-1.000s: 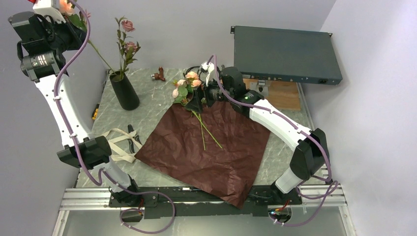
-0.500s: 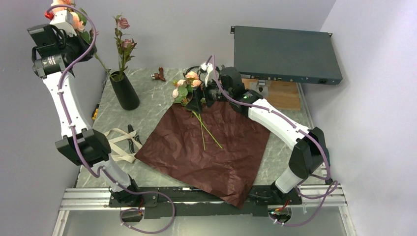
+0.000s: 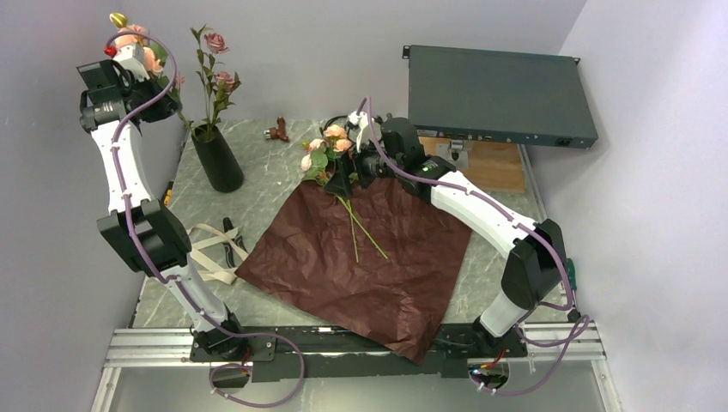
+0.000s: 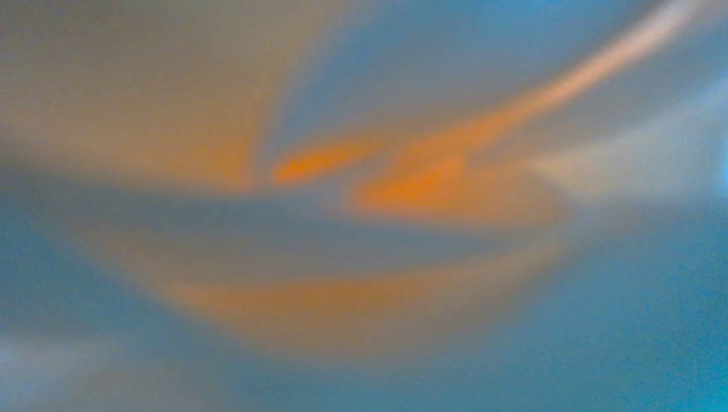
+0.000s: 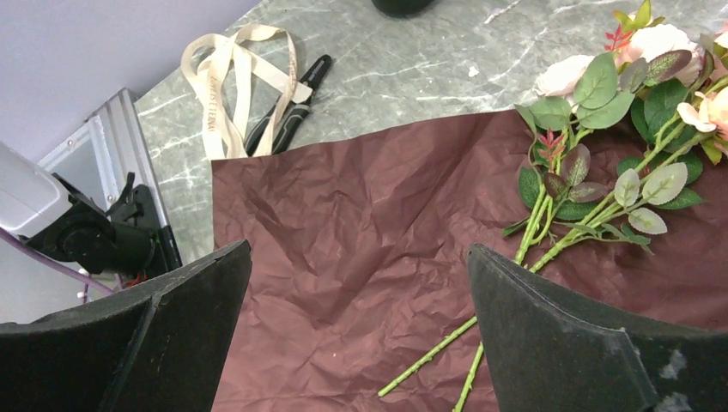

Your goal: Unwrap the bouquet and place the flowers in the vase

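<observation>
— What lies nearest?
— A maroon paper (image 3: 369,266), spread flat on the worktop (image 3: 266,163). Left of it are a beige ribbon (image 5: 232,77) and black cutters (image 5: 288,112).
— And the right claw?
— The right claw (image 5: 358,249) hangs over the paper's far part, its fingers spread wide with nothing between them. The loose flowers (image 5: 601,154) lie just beside it, stems on the paper, blooms at its far edge.
— The vase?
— The vase (image 3: 217,159) stands upright at the far left, with two pink roses (image 3: 219,77) in it.
— The left claw?
— The left claw (image 3: 129,47) is raised above and left of the vase, clamped on a peach rose (image 3: 135,39) whose stem slants down toward the vase's mouth. Its own camera shows only blur.
</observation>
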{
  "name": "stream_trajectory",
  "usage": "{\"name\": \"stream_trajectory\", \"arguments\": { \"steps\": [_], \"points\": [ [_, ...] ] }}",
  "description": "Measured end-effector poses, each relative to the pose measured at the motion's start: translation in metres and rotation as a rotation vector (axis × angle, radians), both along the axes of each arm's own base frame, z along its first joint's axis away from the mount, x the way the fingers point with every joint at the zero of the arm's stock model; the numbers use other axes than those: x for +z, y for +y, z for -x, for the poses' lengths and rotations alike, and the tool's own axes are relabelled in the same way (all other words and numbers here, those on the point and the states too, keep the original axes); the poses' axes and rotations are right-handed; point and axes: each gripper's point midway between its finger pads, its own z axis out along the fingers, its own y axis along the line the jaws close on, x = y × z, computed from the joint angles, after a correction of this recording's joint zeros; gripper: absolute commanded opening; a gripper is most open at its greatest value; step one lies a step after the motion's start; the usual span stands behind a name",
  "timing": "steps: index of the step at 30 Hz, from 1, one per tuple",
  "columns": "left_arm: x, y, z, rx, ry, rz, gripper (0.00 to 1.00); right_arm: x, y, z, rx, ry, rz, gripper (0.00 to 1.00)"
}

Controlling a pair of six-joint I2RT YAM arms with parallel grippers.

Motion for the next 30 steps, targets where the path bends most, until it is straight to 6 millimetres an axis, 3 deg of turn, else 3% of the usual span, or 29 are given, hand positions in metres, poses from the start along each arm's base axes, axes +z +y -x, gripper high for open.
{"name": "stream_trajectory", "arguments": {
  "steps": [7, 17, 23, 30],
  "points": [
    [-0.010, -0.001, 0.001, 0.000, 0.022, 0.012, 0.42, -0.005, -0.003, 0.000, 0.000, 0.010, 0.019, 1.00],
    [-0.009, -0.001, 0.004, 0.005, 0.033, 0.016, 0.64, -0.021, -0.010, -0.005, -0.014, 0.023, 0.059, 0.99],
    [0.019, 0.003, 0.015, 0.031, 0.001, -0.003, 0.74, -0.037, -0.017, -0.004, -0.028, 0.036, 0.099, 0.97],
    [0.073, -0.004, 0.046, 0.051, -0.089, -0.052, 0.77, -0.054, -0.025, -0.003, -0.040, 0.049, 0.159, 0.89]
  ]
}}
